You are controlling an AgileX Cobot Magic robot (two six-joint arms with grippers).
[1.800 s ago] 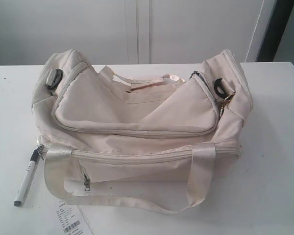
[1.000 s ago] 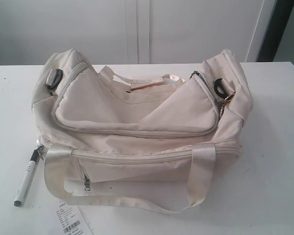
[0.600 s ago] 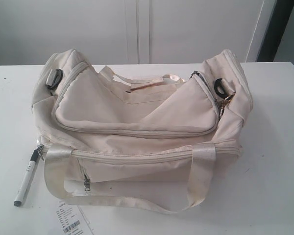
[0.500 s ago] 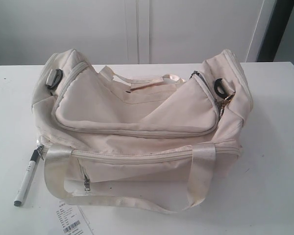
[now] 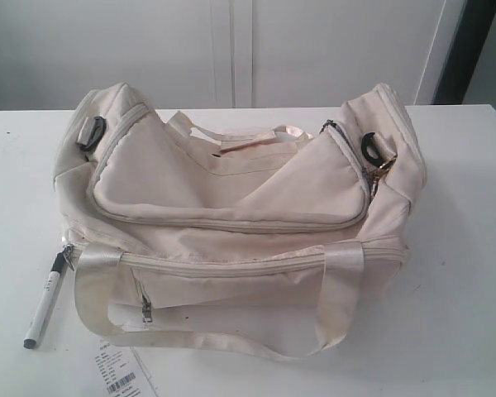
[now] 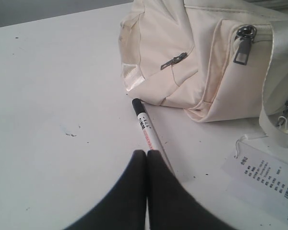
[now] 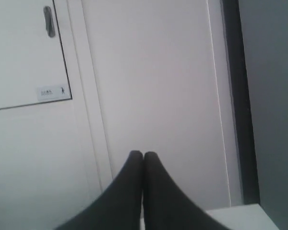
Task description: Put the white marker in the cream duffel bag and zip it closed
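The cream duffel bag [image 5: 231, 215] lies across the middle of the white table [image 5: 455, 331], its top zipper looking shut. The white marker [image 5: 45, 302] lies on the table at the bag's left front corner, black cap toward the bag. In the left wrist view the white marker [image 6: 146, 129] runs from the bag [image 6: 206, 62] toward my left gripper [image 6: 146, 152], which hovers over its near end, shut and empty. My right gripper [image 7: 143, 154] is shut on nothing and faces a white cabinet. Neither gripper shows in the exterior view.
A white paper tag with a barcode [image 5: 120, 374] lies at the table's front edge, tied to the bag; the tag [image 6: 266, 175] is beside the marker. The loose strap handle [image 5: 215, 339] droops over the bag's front. White cabinet doors [image 5: 231, 50] stand behind the table.
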